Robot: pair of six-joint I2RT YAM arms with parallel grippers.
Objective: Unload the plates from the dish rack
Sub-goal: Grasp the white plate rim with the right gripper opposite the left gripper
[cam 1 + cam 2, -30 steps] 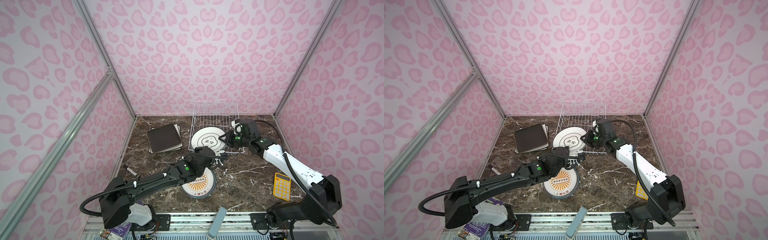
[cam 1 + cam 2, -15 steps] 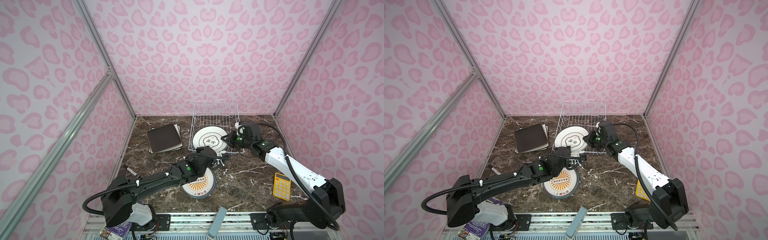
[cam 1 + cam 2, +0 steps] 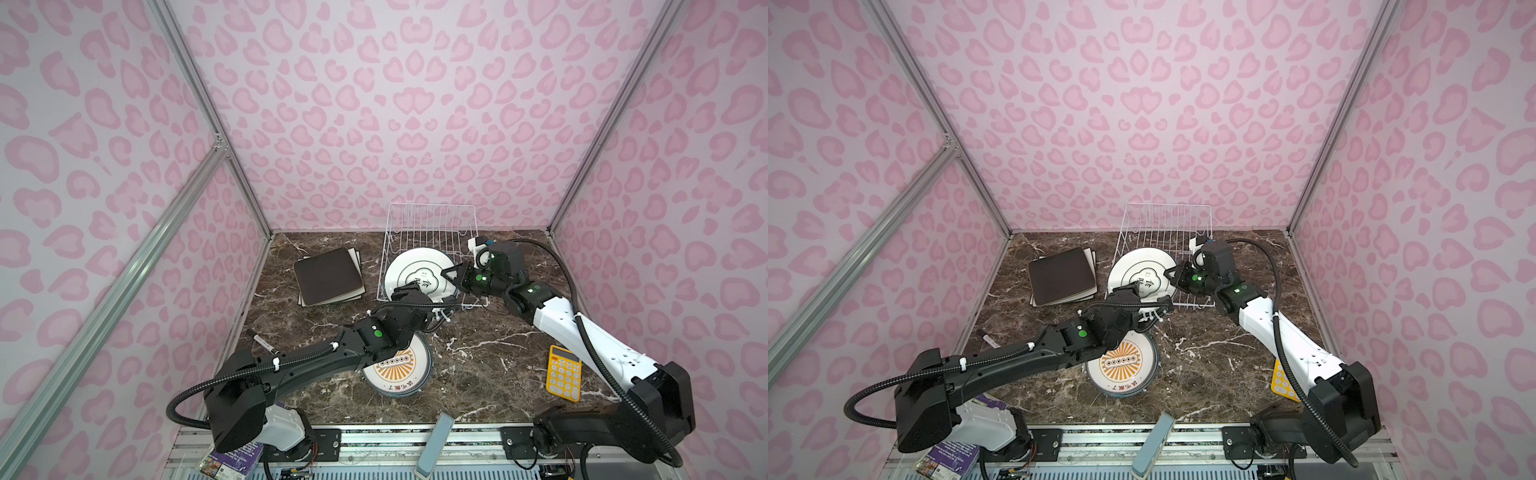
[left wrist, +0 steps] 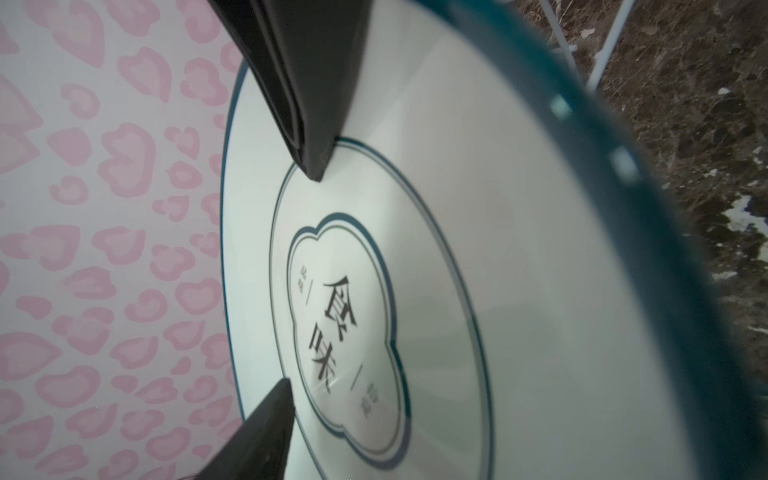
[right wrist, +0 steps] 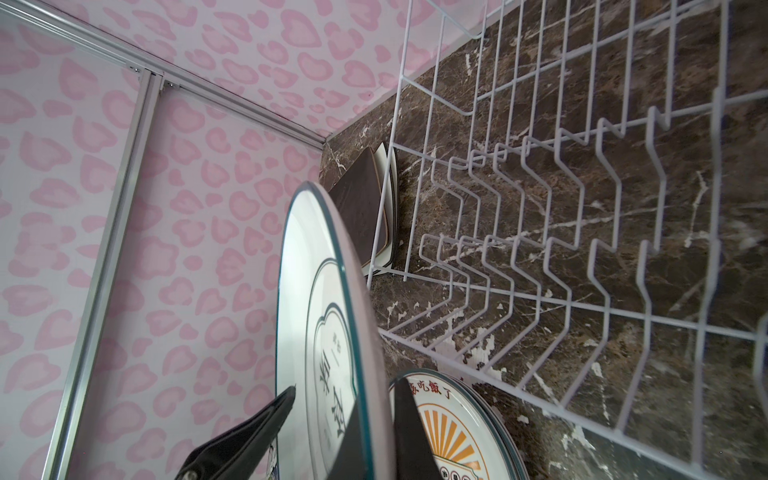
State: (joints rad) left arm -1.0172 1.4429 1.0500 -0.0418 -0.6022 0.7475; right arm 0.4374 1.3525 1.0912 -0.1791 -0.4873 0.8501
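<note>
Although both top views take in the whole marble tabletop (image 3: 478, 357), they show my grippers only as small dark shapes. In them the white wire dish rack (image 3: 430, 220) stands at the back. One round white plate (image 3: 415, 262) is tilted up at its near end, printed face toward the camera. I cannot tell whether it rests on the wires. My right gripper (image 3: 448, 277) meets its right rim, and my left gripper (image 3: 409, 291) sits at its lower edge. Left of the rack, the dark brown square plate (image 3: 328, 276) lies on the cream-white square plates (image 3: 357, 259). Near the front, a stack of round plates (image 3: 399, 370) topped with an orange sunburst is partly hidden by the left arm. A yellow calculator (image 3: 563, 372) lies at the right.

The left wrist view adds what those cannot. The left gripper (image 4: 302, 279) has its two fingers spread wide in front of the plate (image 4: 457, 249). I read a grey-blue rim, a lobed outline and two black Chinese characters on the plate. Whether either tip touches the glaze I cannot tell.

The right wrist view alone shows the grip. The right gripper (image 5: 345, 386) pinches the plate's (image 5: 316, 291) rim, with one finger on the printed face and the other behind it. Past it run the rack's (image 5: 540, 249) bent prong rows, with the brown plate (image 5: 361, 208) outside the wire wall.

Against a second ago, the left jaws, then pressed together, have come apart. The right jaws have tightened, and the plate is in nearly the same spot.
</note>
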